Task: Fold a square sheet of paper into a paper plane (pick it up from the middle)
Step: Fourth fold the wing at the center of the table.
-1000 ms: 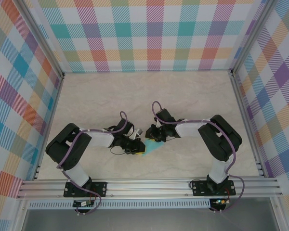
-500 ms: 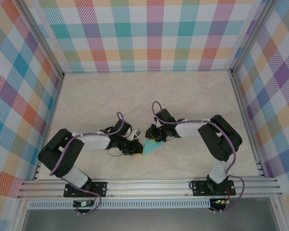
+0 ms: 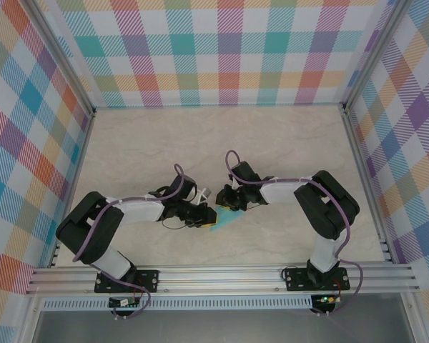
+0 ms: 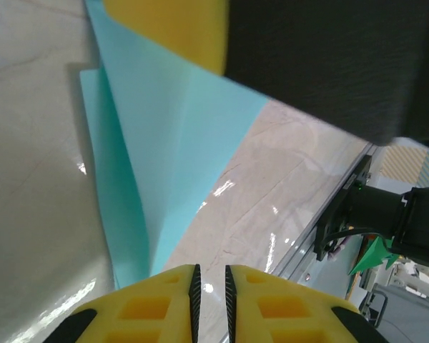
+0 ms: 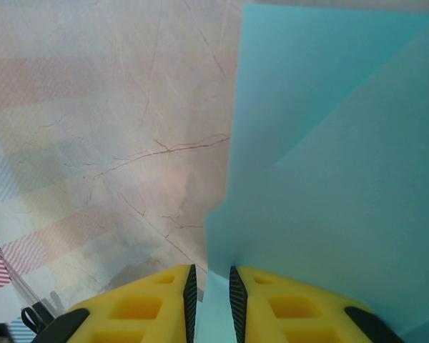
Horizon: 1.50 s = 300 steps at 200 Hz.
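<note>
Left arm: stretched low to the right, claw [image 4: 209,270] narrowed to a slit at the tip of the folded paper sheet [image 3: 223,221]; hold on it cannot be told. Right arm: elbow bent, reaching left, claw [image 5: 209,270] slightly open at the sheet's edge at the near middle of the table [image 3: 286,143].

No words, numbers, labels or signs can be read here.
</note>
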Available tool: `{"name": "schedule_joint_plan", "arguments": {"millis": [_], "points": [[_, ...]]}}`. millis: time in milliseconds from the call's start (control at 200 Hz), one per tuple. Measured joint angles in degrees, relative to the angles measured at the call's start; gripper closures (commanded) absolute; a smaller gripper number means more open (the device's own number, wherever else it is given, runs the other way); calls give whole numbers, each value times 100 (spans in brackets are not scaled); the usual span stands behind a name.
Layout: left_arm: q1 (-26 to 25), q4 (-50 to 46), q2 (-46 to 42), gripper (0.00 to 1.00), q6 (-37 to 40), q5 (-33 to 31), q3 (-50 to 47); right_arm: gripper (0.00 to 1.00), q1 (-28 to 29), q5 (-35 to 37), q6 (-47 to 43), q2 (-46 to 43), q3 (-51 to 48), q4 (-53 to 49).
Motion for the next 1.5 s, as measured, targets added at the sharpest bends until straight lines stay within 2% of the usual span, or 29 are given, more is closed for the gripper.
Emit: {"name": "schedule_joint_plan", "arguments": {"millis": [330, 560, 750, 930, 1215, 1500], "points": [[-7, -496, 116, 82, 365, -306, -160, 76, 4, 0, 0, 0, 0, 0], [-11, -490, 83, 83, 492, -369, -205, 76, 4, 0, 2, 0, 0, 2], [-13, -916, -439, 84, 452, -656, -282, 76, 7, 2, 2, 0, 0, 2], [-13, -734, -737, 84, 219, -612, -136, 76, 11, 0, 2, 0, 0, 2], [-81, -33, 52, 81, -66, -249, 299, 76, 11, 0, 2, 0, 0, 2], [-238, -162, 433, 84, 39, -232, 245, 75, 11, 2, 2, 0, 0, 2]]}}
